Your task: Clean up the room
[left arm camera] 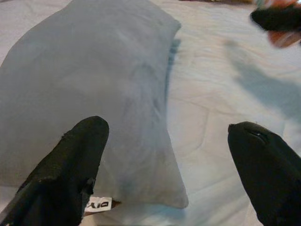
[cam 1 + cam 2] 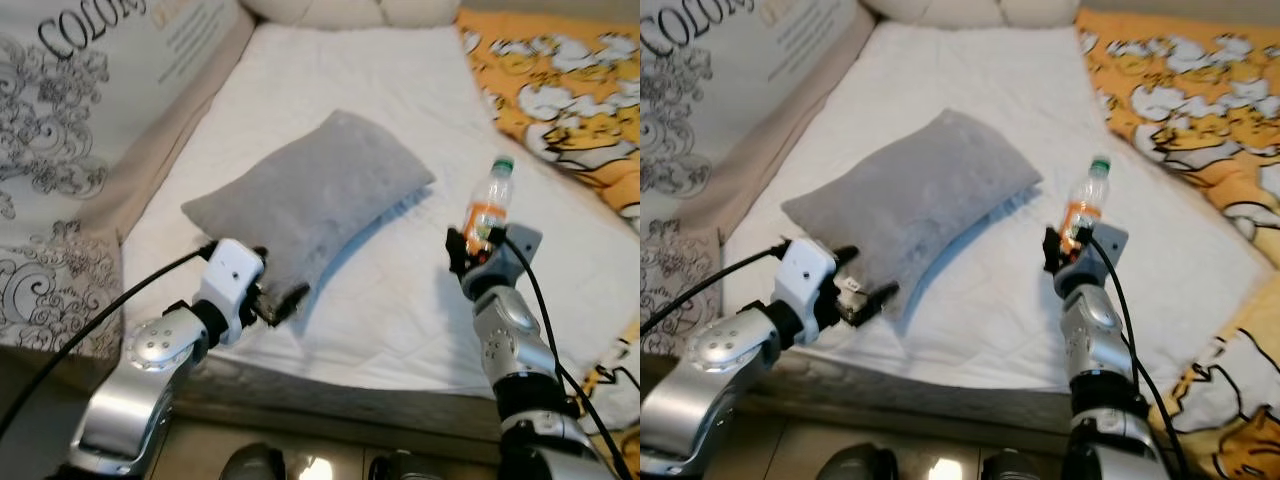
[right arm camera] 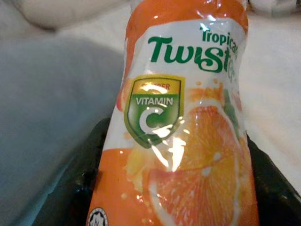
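Note:
A grey pillow [image 2: 310, 195] lies slantwise on the white bed sheet [image 2: 400, 300]. My left gripper [image 2: 280, 302] is at the pillow's near corner, open. In the left wrist view its two black fingers [image 1: 70, 165] stand wide apart, with the pillow's end [image 1: 94, 84] and a small label between them. My right gripper [image 2: 470, 250] is shut on an orange juice bottle [image 2: 488, 205] with a green cap. It holds the bottle upright above the sheet, to the right of the pillow. The bottle's orange label [image 3: 183, 122] is close up in the right wrist view.
An orange blanket with white cartoon figures [image 2: 570, 90] covers the bed's right side. A printed panel [image 2: 70, 130] runs along the left. A cream cushion [image 2: 350, 10] sits at the head. The mattress's front edge [image 2: 350, 395] is just before me.

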### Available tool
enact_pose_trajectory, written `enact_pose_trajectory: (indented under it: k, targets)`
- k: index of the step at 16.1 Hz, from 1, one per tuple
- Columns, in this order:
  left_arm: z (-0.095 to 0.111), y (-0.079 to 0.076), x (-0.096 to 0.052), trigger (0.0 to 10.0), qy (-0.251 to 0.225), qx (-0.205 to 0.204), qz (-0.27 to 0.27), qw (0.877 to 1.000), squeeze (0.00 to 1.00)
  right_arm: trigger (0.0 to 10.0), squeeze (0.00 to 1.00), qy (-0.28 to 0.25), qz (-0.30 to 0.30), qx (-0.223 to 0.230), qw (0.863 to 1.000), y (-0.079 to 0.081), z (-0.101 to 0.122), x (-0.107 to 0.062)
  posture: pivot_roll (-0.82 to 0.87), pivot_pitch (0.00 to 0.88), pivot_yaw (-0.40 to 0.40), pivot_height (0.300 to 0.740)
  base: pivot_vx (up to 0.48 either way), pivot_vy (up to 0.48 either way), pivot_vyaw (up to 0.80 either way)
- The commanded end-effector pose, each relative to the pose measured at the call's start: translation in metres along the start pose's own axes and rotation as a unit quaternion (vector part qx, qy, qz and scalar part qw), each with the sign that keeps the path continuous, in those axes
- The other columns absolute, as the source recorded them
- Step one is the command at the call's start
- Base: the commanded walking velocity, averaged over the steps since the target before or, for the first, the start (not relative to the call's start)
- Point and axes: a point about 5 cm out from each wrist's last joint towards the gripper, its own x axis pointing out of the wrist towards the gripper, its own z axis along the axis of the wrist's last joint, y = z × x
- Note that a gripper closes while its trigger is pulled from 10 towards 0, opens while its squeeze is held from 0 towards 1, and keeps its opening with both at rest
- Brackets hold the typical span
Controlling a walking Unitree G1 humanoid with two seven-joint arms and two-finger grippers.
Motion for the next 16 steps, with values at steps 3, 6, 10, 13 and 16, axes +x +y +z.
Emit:
enact_pose_trajectory:
  k: [3,6,10,13,16]
  targets:
    - [-0.011,0.014,0.008,10.0,0.013,-0.007,0.094,0.995,0.73,10.0,0.00,-0.039,0.097,-0.059,0.993,0.037,0.014,-0.016,-0.03,0.000,0.018,0.740,0.000,0.000,0.41]
    - [-0.013,0.015,0.012,10.0,0.019,-0.006,0.140,0.990,0.72,10.0,0.00,-0.011,0.154,-0.068,0.986,0.057,0.002,-0.031,-0.01,0.000,0.004,0.740,0.000,0.000,0.80]
    - [-0.017,0.027,0.007,10.0,0.019,0.001,0.197,0.980,0.71,10.0,0.00,0.015,0.155,-0.082,0.984,0.058,-0.005,-0.041,0.00,0.000,-0.003,0.740,0.000,0.000,0.80]
    - [-0.014,0.028,0.010,10.0,0.017,0.009,0.197,0.980,0.72,10.0,0.00,0.025,0.148,-0.071,0.986,0.059,-0.004,-0.042,-0.01,0.000,0.003,0.740,0.000,0.000,0.80]
    - [-0.016,0.025,0.010,10.0,0.021,0.014,0.191,0.981,0.71,10.0,0.00,0.039,0.160,-0.060,0.985,0.062,-0.006,-0.045,-0.01,0.000,0.011,0.740,0.000,0.000,0.80]
